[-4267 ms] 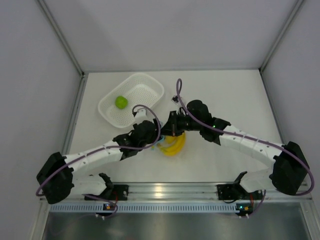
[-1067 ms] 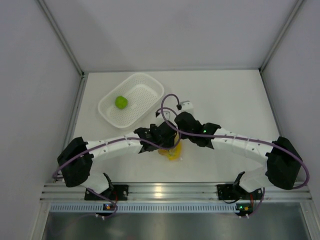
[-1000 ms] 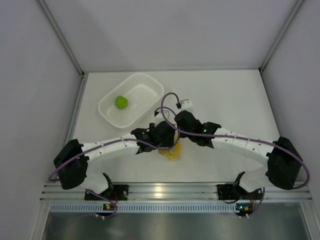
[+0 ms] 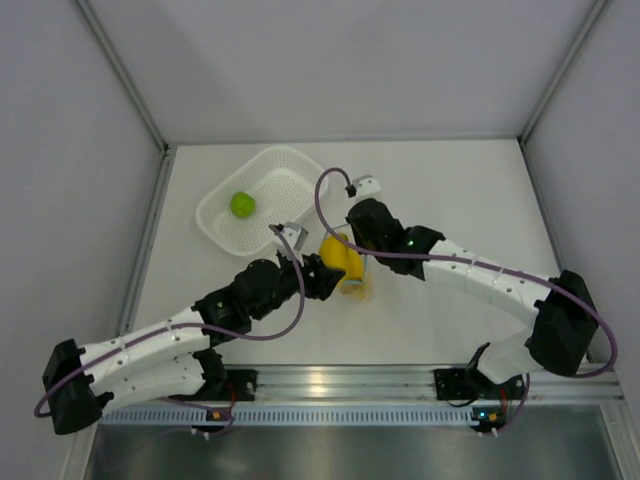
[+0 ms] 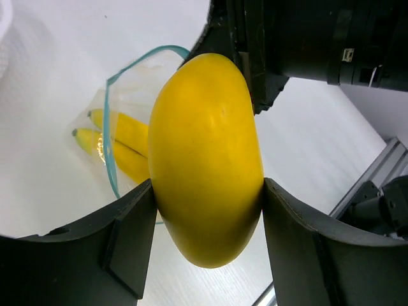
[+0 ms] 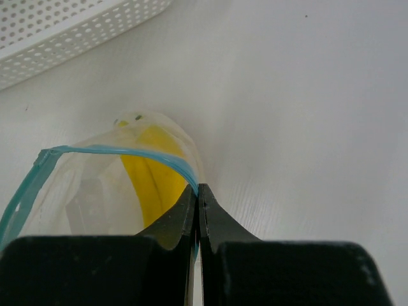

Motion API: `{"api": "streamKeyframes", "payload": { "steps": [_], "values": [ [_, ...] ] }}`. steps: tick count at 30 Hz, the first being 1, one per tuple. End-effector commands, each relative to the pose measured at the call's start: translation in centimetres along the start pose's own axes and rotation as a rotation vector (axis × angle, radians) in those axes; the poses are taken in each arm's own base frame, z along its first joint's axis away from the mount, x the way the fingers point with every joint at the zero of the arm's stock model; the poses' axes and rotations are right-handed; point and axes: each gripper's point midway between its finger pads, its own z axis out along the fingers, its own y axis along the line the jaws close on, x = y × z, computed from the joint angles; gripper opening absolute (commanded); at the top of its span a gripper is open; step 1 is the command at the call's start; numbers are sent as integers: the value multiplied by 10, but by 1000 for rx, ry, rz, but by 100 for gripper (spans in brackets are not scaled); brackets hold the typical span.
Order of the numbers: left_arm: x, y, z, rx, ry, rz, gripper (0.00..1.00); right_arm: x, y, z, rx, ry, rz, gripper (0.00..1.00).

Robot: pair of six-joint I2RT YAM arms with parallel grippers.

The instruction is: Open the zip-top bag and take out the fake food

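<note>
Left gripper [image 5: 208, 213] is clamped on the yellow-orange oval fruit [image 5: 205, 159], held in front of the open mouth of the zip-top bag [image 6: 89, 191]. Right gripper [image 6: 197, 199] is pinched together on the bag's blue zip strip [image 6: 115, 151]. Banana bunch [image 6: 152, 175] lies inside the bag, mid-table. Green ball fruit [image 4: 241, 204] sits in the white basket [image 4: 300, 160].

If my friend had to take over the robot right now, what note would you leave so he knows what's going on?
Grippers: the left gripper grips the yellow-orange oval fruit, lifted over the bag's mouth. The right gripper is shut, pinching the blue zip edge of the zip-top bag, whose mouth is open.
Things: the banana bunch is inside the bag; the green fruit lies in the white basket.
Done: bag opened, green fruit out, oval fruit lifted out.
Left: put the oval fruit down, probably in the basket, then take out the banana bunch.
</note>
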Motion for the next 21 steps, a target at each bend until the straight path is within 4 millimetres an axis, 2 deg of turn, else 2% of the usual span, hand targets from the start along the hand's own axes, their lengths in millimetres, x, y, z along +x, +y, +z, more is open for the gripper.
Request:
{"api": "streamKeyframes", "payload": {
  "steps": [1, 3, 4, 5, 6, 7, 8, 9, 10, 13, 14, 16, 17, 18, 19, 20, 21],
  "values": [
    [-36, 0, -9, 1, -174, -13, 0, -22, -20, 0, 91, -45, 102, 0],
    [-41, 21, -14, -115, -212, -37, 0, -22, -26, -1, 125, -53, 139, 0],
    [-50, 44, -19, -246, -258, -78, 0, -21, -29, -2, 131, -57, 147, 0],
    [-52, 57, -23, -323, -269, -85, 0, -22, -30, -4, 131, -65, 158, 0],
    [-64, 61, -27, -373, -289, -100, 0, -22, -31, -5, 133, -69, 163, 0],
    [-51, 76, -27, -453, -235, -76, 0, -20, -32, -5, 134, -67, 163, 0],
    [-56, 89, -30, -525, -245, -69, 0, -21, -32, -8, 129, -72, 166, 0],
    [-68, 90, -30, -549, -253, -78, 0, -21, -33, -9, 128, -72, 170, 0],
    [-58, 101, -27, -598, -202, -66, 0, -19, -32, -9, 125, -69, 167, 0],
    [-63, 124, -13, -620, -143, -94, 0, -19, -31, -13, 106, -73, 177, 0],
    [-65, 145, -8, -646, -116, -120, 0, -17, -29, -13, 94, -69, 178, 0],
    [-67, 170, -5, -692, -94, -137, 2, -17, -28, -15, 82, -70, 183, 0],
    [-72, 195, -8, -749, -98, -154, 3, -16, -27, -15, 76, -66, 183, 0],
    [-66, 210, -3, -787, -63, -152, 10, -16, -27, -15, 72, -66, 185, 0],
    [-66, 220, -1, -813, -44, -131, 12, -16, -26, -15, 69, -66, 188, 0],
    [-78, 231, 1, -842, -60, -131, 13, -15, -25, -14, 62, -61, 186, 0],
    [-69, 245, 8, -888, -17, -119, 13, -14, -24, -13, 59, -56, 184, 0]
  ]
}}
